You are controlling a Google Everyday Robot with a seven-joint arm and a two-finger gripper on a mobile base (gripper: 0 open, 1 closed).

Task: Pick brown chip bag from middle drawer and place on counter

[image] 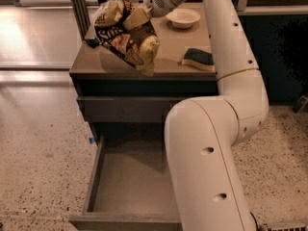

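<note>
Tan counter (pixel 173 52) tops the dark cabinet, and over its left front part hangs the bag (pixel 127 40). The gripper (pixel 139 17) is clamped on the bag's upper end, above the counter's back left. The bag's lower corner reaches down close to the front edge; you cannot tell whether it touches the top.

As I judge it, the bag is out of the drawer (pixel 130 182) and only the placing is left. Ease it inward a little, then lower it straight down so that corner lands on the counter and not past the lip. Let the bag settle before you release it; it looks light and crinkly and may tip forward.

Keep off the dark packet (pixel 91 42) at the left edge, the sponge (pixel 197 59) to the right and the bowl (pixel 182 17) behind. The drawer stands open below, so a bag that slides off would likely fall towards it.
</note>
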